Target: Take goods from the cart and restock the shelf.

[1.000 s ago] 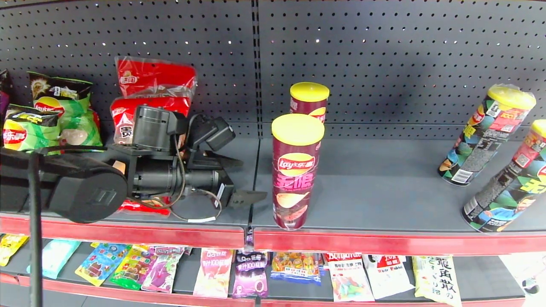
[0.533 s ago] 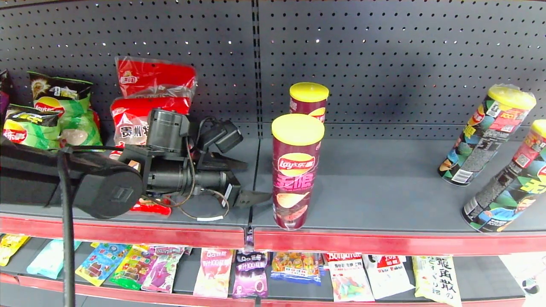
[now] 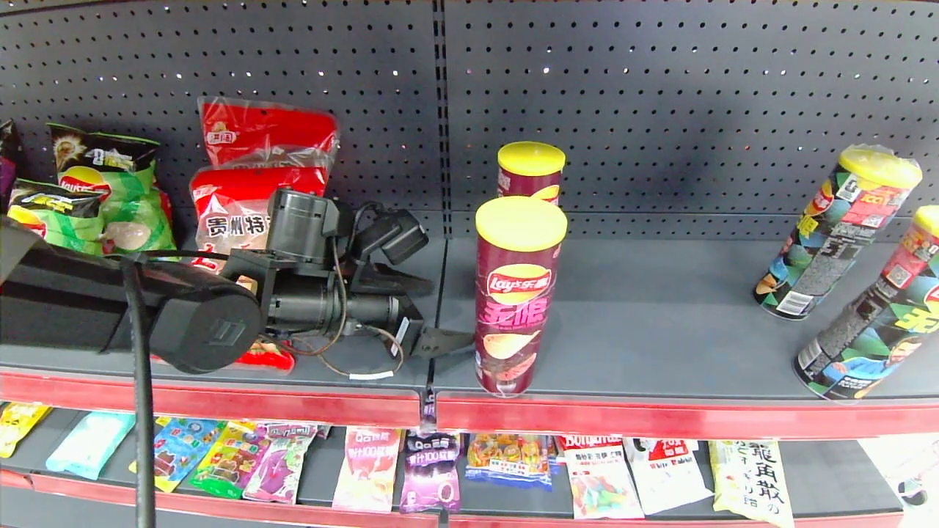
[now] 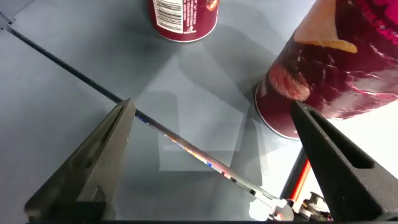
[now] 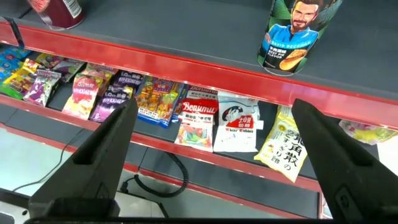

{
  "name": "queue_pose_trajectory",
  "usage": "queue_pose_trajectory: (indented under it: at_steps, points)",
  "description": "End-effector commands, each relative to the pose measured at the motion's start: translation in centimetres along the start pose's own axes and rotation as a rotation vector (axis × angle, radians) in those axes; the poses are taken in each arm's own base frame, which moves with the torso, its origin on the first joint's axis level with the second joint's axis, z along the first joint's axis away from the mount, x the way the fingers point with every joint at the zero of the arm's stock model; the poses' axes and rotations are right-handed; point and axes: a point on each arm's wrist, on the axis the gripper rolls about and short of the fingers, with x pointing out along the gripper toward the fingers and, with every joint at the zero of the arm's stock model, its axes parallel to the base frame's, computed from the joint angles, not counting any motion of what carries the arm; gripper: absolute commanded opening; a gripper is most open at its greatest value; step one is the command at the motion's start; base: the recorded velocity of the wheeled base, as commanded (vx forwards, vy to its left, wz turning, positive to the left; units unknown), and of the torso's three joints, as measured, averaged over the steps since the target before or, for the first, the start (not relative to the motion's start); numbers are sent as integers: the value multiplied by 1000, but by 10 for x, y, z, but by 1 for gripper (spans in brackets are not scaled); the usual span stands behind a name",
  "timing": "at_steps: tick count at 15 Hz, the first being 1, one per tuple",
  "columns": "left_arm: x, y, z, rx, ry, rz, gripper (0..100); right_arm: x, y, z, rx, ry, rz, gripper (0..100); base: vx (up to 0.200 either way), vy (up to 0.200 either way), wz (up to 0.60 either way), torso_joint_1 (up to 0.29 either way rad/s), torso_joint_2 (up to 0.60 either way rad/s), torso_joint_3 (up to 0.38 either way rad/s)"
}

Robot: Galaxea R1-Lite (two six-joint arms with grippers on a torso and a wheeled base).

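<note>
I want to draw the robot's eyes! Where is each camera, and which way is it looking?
Head view: on the robot's head, facing forward and down at the shelf; left arm shows.
Left wrist view: on the left wrist, facing the front purple can past its open jaws.
Right wrist view: on the right wrist, facing the snack bags past its open jaws.
Shared: head and left wrist both show that can.

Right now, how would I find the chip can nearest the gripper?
Find the upper grey shelf with the red front edge. Near its middle stand two maroon cans with yellow lids. Yours is the front can, at the edge; the back can stands behind it.
</note>
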Motion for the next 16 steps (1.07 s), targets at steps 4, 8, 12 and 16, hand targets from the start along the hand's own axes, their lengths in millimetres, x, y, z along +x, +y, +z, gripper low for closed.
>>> queue_pose_trajectory:
  at_steps: [4, 8, 12, 16]
  points:
    - [2, -1, 1, 3, -2, -4, 100, 1, 0, 0, -1, 4, 1, 100, 0, 0, 0, 0, 0, 0]
    - [4, -2, 3, 6, -7, -7, 100, 0, 0, 0, 0, 1, 1, 100, 0, 0, 0, 0, 0, 0]
    - [-41, -5, -1, -24, -19, 55, 100, -3, 0, -10, -1, -10, 7, 100, 0, 0, 0, 0, 0, 0]
    - [-172, -60, -30, -122, -122, 271, 100, -13, -2, -49, -2, 2, -3, 100, 0, 0, 0, 0, 0, 0]
